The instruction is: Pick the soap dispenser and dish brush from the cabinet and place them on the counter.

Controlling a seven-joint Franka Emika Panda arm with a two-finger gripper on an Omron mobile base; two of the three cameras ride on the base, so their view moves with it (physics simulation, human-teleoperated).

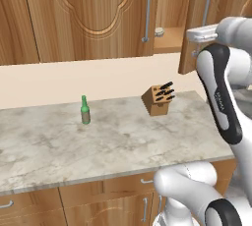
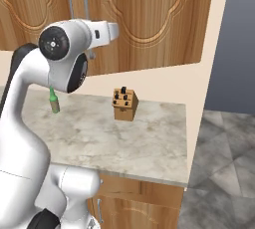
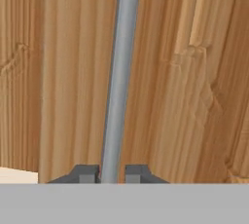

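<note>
My gripper (image 3: 112, 173) is shut on the long silver bar handle (image 3: 119, 82) of the cabinet's right door, with one dark fingertip on each side of the bar. That door (image 1: 194, 28) stands swung partly out from the cabinet (image 1: 93, 14). The gap behind it shows the inner wooden shelf (image 1: 172, 41). A small round pale thing (image 1: 159, 32), which looks like the dish brush head, lies on that shelf. The soap dispenser is hidden. The left door is closed, its handle (image 1: 146, 11) upright. Below runs the marbled counter (image 1: 123, 144).
A slim green bottle (image 1: 85, 110) stands on the counter's left part, and a wooden knife block (image 1: 158, 99) near the back wall at right. The counter ends at right (image 2: 185, 143) beside a grey tiled floor. Drawers sit under the worktop.
</note>
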